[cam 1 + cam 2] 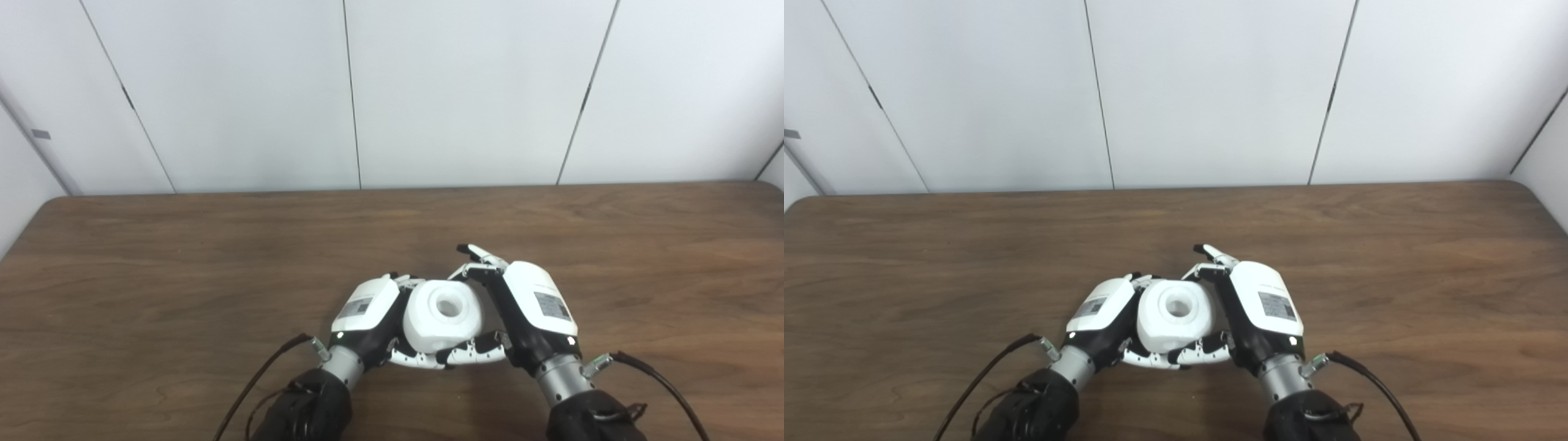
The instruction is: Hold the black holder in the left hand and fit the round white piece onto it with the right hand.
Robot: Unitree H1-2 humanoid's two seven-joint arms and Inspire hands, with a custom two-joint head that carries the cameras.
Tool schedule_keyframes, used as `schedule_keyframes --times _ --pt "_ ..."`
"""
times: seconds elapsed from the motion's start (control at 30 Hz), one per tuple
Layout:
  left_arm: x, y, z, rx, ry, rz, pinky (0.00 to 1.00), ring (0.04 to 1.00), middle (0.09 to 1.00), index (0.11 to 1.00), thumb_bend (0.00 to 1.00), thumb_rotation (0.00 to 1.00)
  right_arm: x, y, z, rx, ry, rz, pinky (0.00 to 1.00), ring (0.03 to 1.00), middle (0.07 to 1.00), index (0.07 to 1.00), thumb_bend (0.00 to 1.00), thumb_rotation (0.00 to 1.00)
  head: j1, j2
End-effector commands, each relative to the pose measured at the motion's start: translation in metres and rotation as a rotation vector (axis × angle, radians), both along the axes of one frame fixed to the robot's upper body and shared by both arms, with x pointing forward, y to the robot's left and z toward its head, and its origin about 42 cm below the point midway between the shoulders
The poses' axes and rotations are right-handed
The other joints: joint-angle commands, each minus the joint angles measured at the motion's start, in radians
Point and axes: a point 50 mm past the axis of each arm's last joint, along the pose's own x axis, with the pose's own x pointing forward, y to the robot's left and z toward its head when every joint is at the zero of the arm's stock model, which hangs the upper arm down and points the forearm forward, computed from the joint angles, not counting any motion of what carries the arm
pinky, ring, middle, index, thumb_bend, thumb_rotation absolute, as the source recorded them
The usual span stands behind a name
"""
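A brown wooden table (pixel 184 257) is set before white wall panels (pixel 245 92). At lower centre of the frame, the round white piece (pixel 442 315), with a hollow in its top, is clasped between both hands. The left hand (pixel 367 315) is closed against its left side, the right hand (pixel 533 306) against its right, thumbs curled beneath. The black holder cannot be made out.
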Motion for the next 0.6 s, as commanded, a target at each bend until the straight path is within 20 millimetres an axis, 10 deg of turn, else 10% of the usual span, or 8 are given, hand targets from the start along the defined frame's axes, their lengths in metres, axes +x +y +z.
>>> schedule_keyframes --times 0.0,0.57 --pt "0.0049 -0.0096 0.0155 -0.032 -0.065 -0.011 1.0 0.919 0.861 0.481 0.52 0.05 0.0035 0.0085 0.0121 0.011 -0.067 0.022 0.69 0.867 0.886 0.479 0.51 0.15 0.003 0.0" --pt "0.0065 -0.018 0.0151 -0.023 -0.066 -0.009 0.98 0.916 0.861 0.481 0.52 0.05 0.0082 0.0114 0.0145 -0.015 -0.075 0.036 0.68 0.863 0.874 0.478 0.51 0.15 0.023 -0.003"
